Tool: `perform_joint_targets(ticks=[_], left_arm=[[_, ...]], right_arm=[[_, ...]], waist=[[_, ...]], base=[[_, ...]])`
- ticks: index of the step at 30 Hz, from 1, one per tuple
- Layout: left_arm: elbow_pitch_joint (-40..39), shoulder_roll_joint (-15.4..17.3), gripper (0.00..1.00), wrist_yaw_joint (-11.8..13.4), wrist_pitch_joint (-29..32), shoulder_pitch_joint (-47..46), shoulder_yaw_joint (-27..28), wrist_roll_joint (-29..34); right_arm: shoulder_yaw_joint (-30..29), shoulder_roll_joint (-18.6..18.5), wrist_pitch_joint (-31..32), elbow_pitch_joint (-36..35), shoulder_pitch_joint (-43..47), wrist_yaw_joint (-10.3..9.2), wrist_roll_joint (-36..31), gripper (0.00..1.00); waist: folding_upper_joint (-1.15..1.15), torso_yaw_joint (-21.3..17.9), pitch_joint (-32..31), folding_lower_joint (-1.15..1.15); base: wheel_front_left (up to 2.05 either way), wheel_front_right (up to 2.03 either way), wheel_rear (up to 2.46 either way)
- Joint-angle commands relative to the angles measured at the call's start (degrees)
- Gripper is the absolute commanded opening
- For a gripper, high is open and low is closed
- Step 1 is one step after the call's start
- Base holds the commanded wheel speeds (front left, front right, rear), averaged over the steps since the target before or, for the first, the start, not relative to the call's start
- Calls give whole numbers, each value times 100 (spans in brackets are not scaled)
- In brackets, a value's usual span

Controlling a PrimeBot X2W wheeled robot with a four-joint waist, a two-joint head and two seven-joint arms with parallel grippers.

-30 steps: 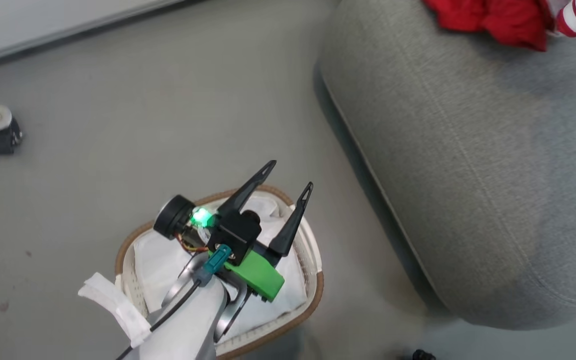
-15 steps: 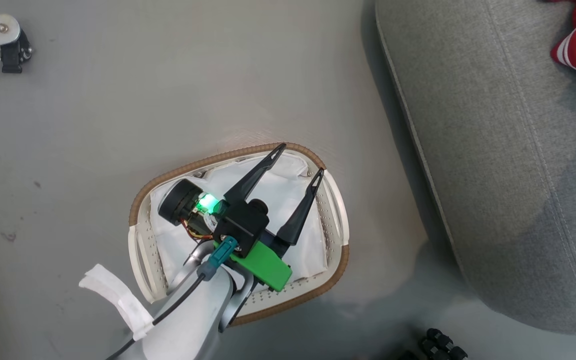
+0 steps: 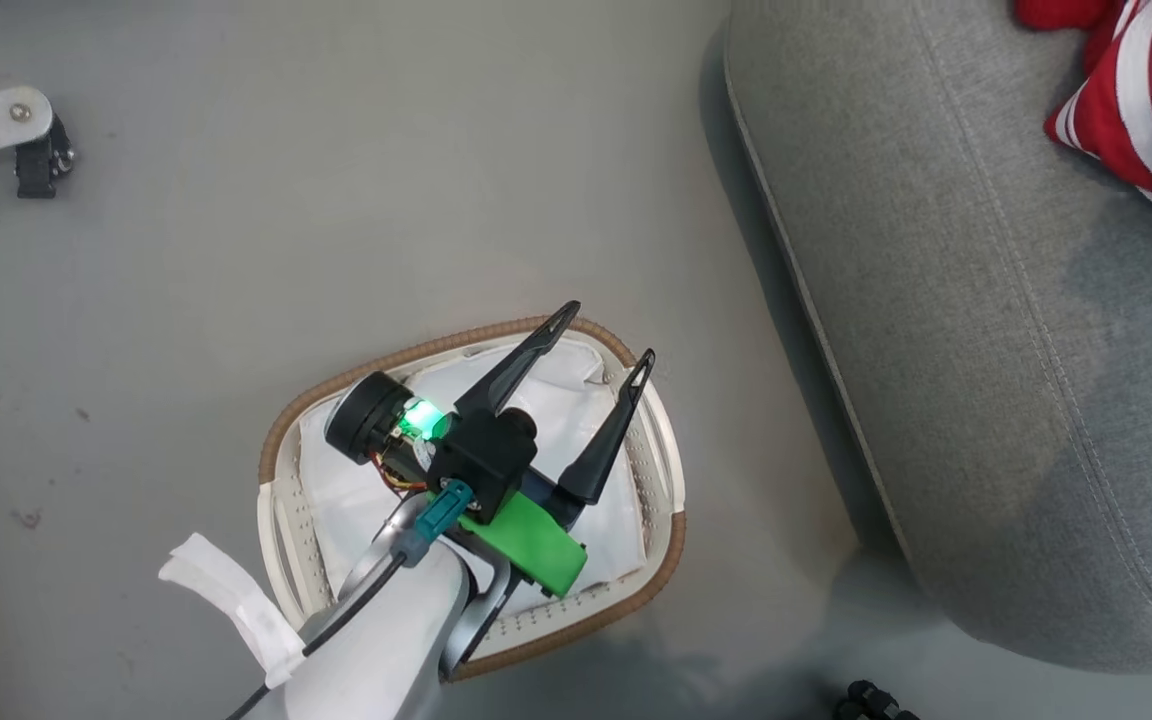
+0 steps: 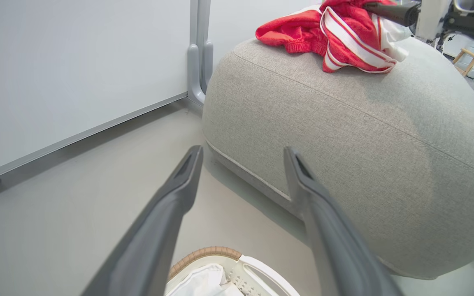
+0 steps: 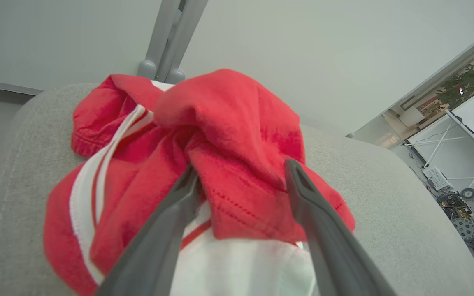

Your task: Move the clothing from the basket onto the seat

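Red clothing (image 5: 237, 123) lies on the seat (image 5: 389, 201), right tool (image 5: 241, 169) apparently straddling it.

L gripper (image 3: 609, 332): two long black tapering fingers (image 3: 516, 365), slot near each tip, on black block w/ bright green base (image 3: 526, 545). Black round puck (image 3: 361, 428) by lit green LED (image 3: 423, 420), red/orange wires (image 3: 388, 483). Teal plug (image 3: 439, 517) + black cable (image 3: 336, 632). Pale grey forearm (image 3: 386, 650), white tape (image 3: 231, 600). R gripper (image 5: 241, 165): same fingers, dark grey close up.

I can read no text, label, brand, number or sign in any of my camera views; the clothing (image 5: 237, 123) shows white stripes, no legible lettering.
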Motion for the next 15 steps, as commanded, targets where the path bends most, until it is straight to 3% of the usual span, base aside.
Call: perform_joint_targets(ticks=[1, 7, 15], left_arm=[[17, -1, 100, -28, -20, 127, 53, -42], [56, -86, 100, -5, -20, 324, 421, -216], [33, -167, 100, 281, -20, 826, 1301, -337]], right_arm=[[40, -6, -11, -67, 179, -8, 30, 100], [383, -72, -11, -128, 537, -8, 110, 100], [940, 110, -11, -222, 593, -8, 354, 100]], waist=[[0, -26, -363, -1], [0, 37, -1031, -1], [0, 206, -1850, -1]], base=[[0, 0, 0], [0, 0, 0], [0, 0, 0]])
